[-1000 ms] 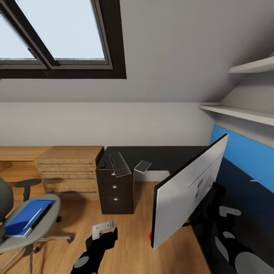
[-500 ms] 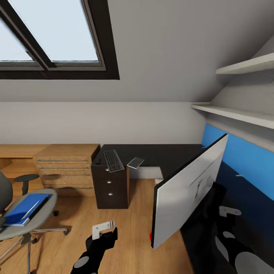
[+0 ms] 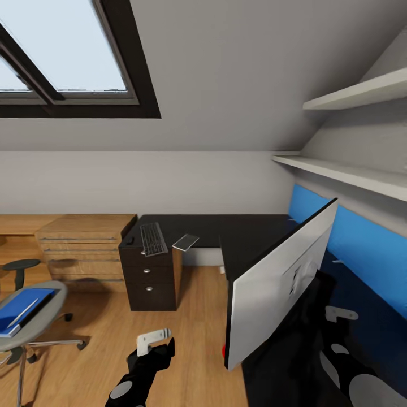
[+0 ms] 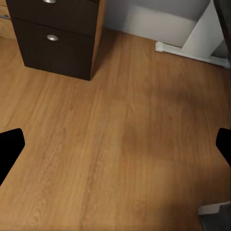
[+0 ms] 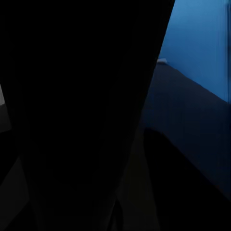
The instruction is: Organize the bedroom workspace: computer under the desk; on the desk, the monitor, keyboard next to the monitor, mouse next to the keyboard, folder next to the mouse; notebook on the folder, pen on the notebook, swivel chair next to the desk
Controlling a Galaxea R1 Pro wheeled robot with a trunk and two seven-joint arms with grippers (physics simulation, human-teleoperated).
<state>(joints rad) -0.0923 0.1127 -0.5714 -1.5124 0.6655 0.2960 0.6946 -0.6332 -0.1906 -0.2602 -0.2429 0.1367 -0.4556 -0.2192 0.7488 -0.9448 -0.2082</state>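
Gripping the monitor (image 3: 275,285) above the desk (image 3: 237,234) — right gripper (image 3: 316,294); left gripper (image 4: 115,144) spread wide, holding nothing.

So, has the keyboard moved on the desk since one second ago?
No. The keyboard lies at the same spot on the desk, above the drawer unit beside the notebook; all shifted left together, so the camera moved sideways to the right.

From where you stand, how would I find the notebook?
Look at the black desk under the sloped ceiling, at its end above the three dark drawers. The keyboard lies there, and the notebook is just beside it near the desk's front edge. It is the small, plain grey rectangle with no keys.
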